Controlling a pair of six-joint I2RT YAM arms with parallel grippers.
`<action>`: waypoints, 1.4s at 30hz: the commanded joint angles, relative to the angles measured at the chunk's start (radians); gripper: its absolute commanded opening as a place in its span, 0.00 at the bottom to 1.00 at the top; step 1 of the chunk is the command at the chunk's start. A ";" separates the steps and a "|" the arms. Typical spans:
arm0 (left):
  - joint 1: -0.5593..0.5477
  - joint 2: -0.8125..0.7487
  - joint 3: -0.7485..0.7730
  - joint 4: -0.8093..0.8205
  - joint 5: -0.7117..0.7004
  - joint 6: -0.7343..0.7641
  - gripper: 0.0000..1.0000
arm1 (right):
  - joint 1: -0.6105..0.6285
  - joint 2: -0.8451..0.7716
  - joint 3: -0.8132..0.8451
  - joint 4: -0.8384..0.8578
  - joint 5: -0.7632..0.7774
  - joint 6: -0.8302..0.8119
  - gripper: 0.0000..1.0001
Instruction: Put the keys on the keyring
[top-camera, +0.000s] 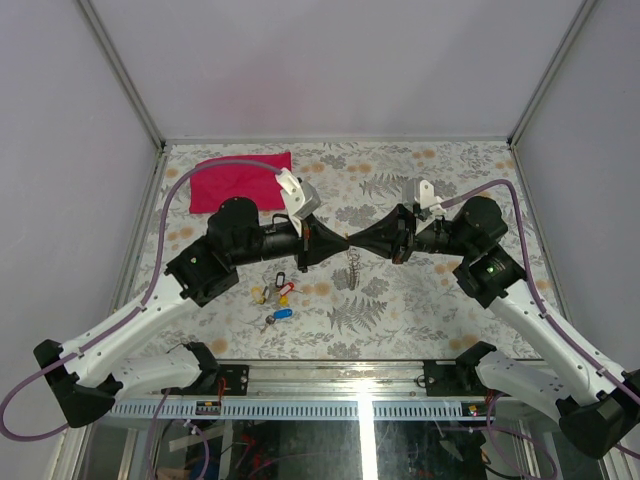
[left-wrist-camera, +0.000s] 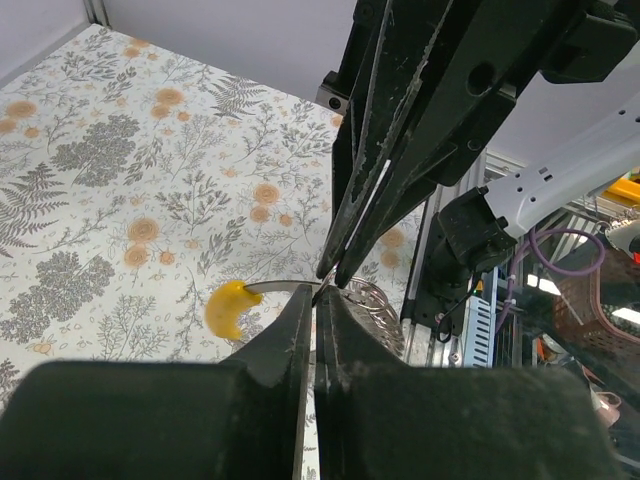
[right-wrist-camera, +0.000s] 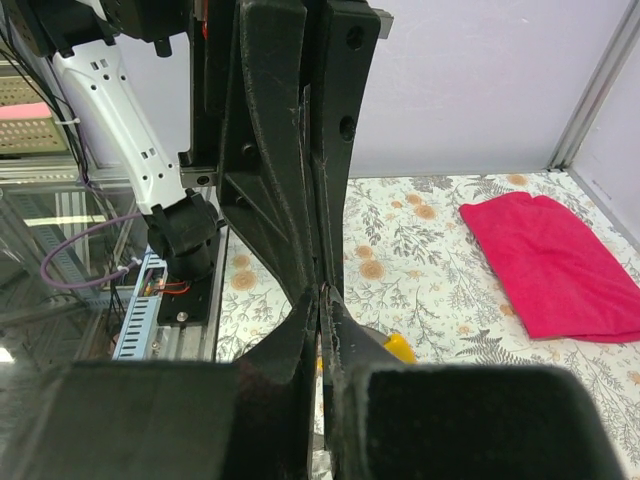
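Observation:
My two grippers meet tip to tip above the middle of the table. The left gripper (top-camera: 344, 240) (left-wrist-camera: 316, 293) is shut, and the blade of a yellow-headed key (left-wrist-camera: 232, 306) (right-wrist-camera: 401, 347) runs level into its tips. The right gripper (top-camera: 355, 240) (right-wrist-camera: 322, 292) is shut as well. The keyring (left-wrist-camera: 378, 303) sits right at its tips, with the chain (top-camera: 353, 268) hanging straight down. More keys lie on the table under the left arm: a red one (top-camera: 288, 290), a blue one (top-camera: 281, 316) and a yellow one (top-camera: 261, 295). The exact pinch points are hidden behind the fingers.
A red cloth (top-camera: 242, 180) (right-wrist-camera: 560, 262) lies at the back left of the flowered table (top-camera: 440, 300). Grey walls with metal posts close in the sides and back. The metal rail (top-camera: 330, 405) with the arm bases runs along the near edge.

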 joint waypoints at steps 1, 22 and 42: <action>0.001 -0.021 0.032 0.103 0.025 0.007 0.00 | 0.008 -0.008 0.003 0.054 -0.047 0.030 0.00; 0.000 -0.064 0.013 0.099 0.079 0.021 0.00 | 0.009 -0.046 0.015 -0.043 -0.055 -0.015 0.03; 0.001 -0.077 0.004 0.100 0.106 0.044 0.24 | 0.008 -0.048 0.026 0.030 -0.132 0.059 0.00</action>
